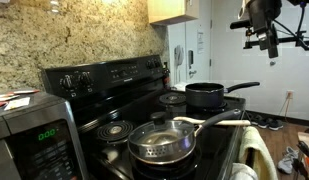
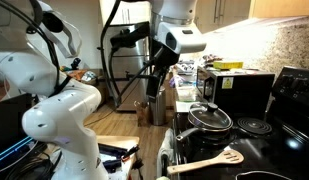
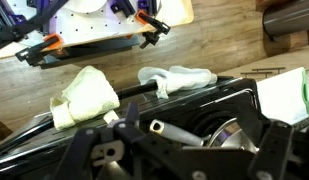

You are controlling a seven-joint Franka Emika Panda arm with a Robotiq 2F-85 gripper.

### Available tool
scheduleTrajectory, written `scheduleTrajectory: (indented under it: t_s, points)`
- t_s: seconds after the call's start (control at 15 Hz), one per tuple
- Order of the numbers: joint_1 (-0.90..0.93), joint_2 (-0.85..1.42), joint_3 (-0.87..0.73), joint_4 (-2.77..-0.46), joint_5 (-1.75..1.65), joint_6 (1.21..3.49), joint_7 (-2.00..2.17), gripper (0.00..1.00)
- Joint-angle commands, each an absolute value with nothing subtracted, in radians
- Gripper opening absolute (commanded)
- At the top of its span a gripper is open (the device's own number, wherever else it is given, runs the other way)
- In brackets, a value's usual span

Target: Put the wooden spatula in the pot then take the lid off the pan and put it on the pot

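Observation:
The pan [image 1: 159,148] sits at the near front of the stove with the glass lid [image 1: 160,135] on it; both also appear in an exterior view as pan [image 2: 208,126] and lid [image 2: 209,116]. The black pot [image 1: 206,96] stands beyond it, handle pointing right. The wooden spatula [image 2: 209,163] lies flat on the stovetop between the pan and the pot. My gripper [image 1: 268,42] [image 2: 154,82] hangs high over the stove's front, open and empty. In the wrist view the gripper [image 3: 179,160] frames the pan's grey handle [image 3: 159,130] far below.
A microwave [image 1: 34,135] [image 2: 239,90] stands beside the stove. White towels [image 3: 89,97] hang on the oven door bar. Bare burners [image 1: 115,129] [image 2: 255,125] lie toward the control panel [image 1: 104,75]. A panel with orange clamps [image 3: 149,22] is above the wooden floor.

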State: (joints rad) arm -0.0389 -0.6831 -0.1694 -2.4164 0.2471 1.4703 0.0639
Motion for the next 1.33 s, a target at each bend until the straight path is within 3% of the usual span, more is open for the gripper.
scheduleTrajectory:
  t_s: [0.0, 0.6, 0.93, 1.27]
  points:
    - [-0.057, -0.553, -0.161, -2.341, 0.157, 1.383, -0.049, 1.0]
    - [-0.031, -0.479, -0.069, -2.419, -0.124, 1.64, -0.112, 1.0]
    - [-0.043, -0.508, -0.111, -2.582, -0.053, 1.846, -0.118, 1.0]
    - [-0.053, -0.479, -0.123, -2.613, -0.028, 1.839, -0.094, 1.0]
